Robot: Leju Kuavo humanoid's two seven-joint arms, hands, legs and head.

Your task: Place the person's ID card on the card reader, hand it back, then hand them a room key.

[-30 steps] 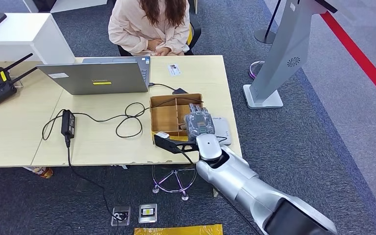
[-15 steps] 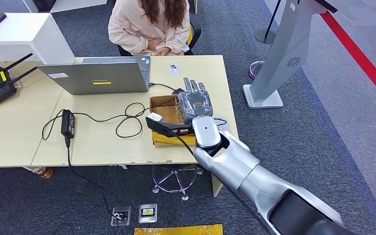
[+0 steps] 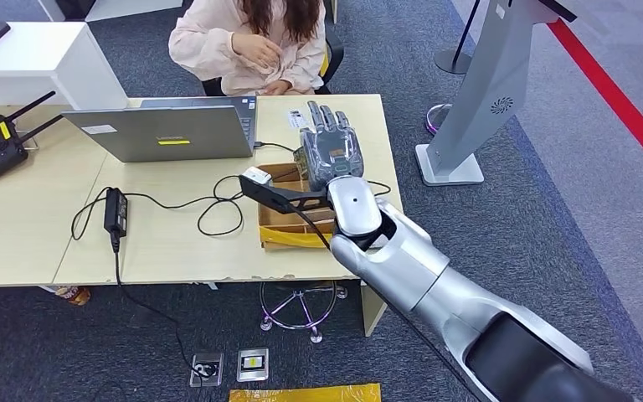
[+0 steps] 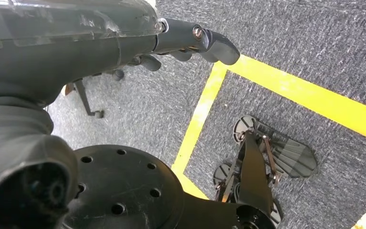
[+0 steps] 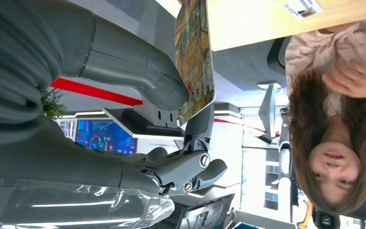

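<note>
Right hand (image 3: 331,155) pinches the room key (image 5: 194,57) between thumb and fingers (image 5: 205,160), above the cardboard box, ID card (image 3: 297,119) just beyond.

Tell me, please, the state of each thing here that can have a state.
right hand, pinches the room key card, raised over the table.
room key card, held between thumb and fingers.
left hand, holds nothing, hangs over the floor.
laptop, lid open.
cardboard box, open on top.
ID card, lying flat on the table.
</note>
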